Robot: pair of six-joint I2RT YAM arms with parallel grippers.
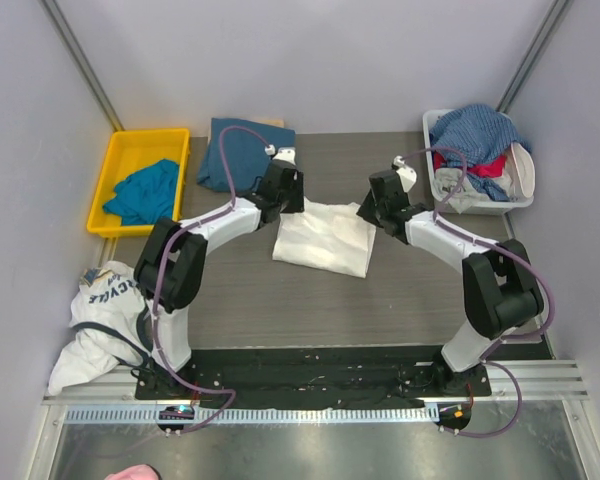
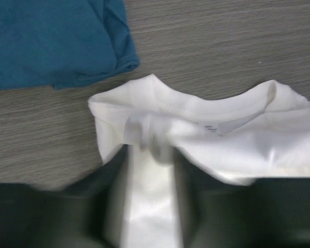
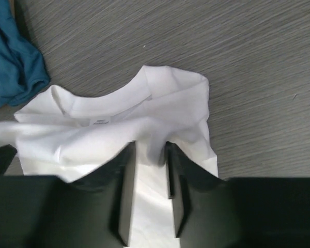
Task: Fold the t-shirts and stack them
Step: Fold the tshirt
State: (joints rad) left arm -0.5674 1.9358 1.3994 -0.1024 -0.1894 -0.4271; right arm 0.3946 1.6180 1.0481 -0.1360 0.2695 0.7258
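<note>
Overhead view. I see a white t-shirt point(image 1: 324, 237) lying partly folded on the grey table point(image 1: 280, 300), in the middle of the frame. Both arms reach to its far edge: the left gripper point(image 1: 285, 192) sits at its upper left corner, the right gripper point(image 1: 382, 212) at its upper right corner. A folded blue t-shirt point(image 1: 238, 152) lies at upper centre left, just beyond the left gripper. To its left a yellow bin point(image 1: 130, 150) holds a teal garment point(image 1: 145, 190). At upper right a white basket point(image 1: 450, 195) is piled with clothes in blue, red and white. At lower left a crumpled white shirt with dark lettering point(image 1: 100, 315) hangs over the table edge. From here I cannot tell how the jaws stand.

Left wrist view. The collar of the white t-shirt point(image 2: 206, 111) runs across the middle of the frame, with a small label just inside it. The left gripper point(image 2: 150, 155) is closed on a bunched fold of white cloth at the left shoulder; the dark fingers point(image 2: 186, 206) flank the fabric at the bottom. The blue t-shirt point(image 2: 51, 41) fills the upper left, near the white one but not touching it.

Right wrist view. The right gripper point(image 3: 150, 170) pinches the white t-shirt point(image 3: 160, 103) at the shoulder near the collar, cloth pressed between the two fingers point(image 3: 126, 191). A corner of the blue t-shirt point(image 3: 15, 67) shows at upper left, apart from the white one.
</note>
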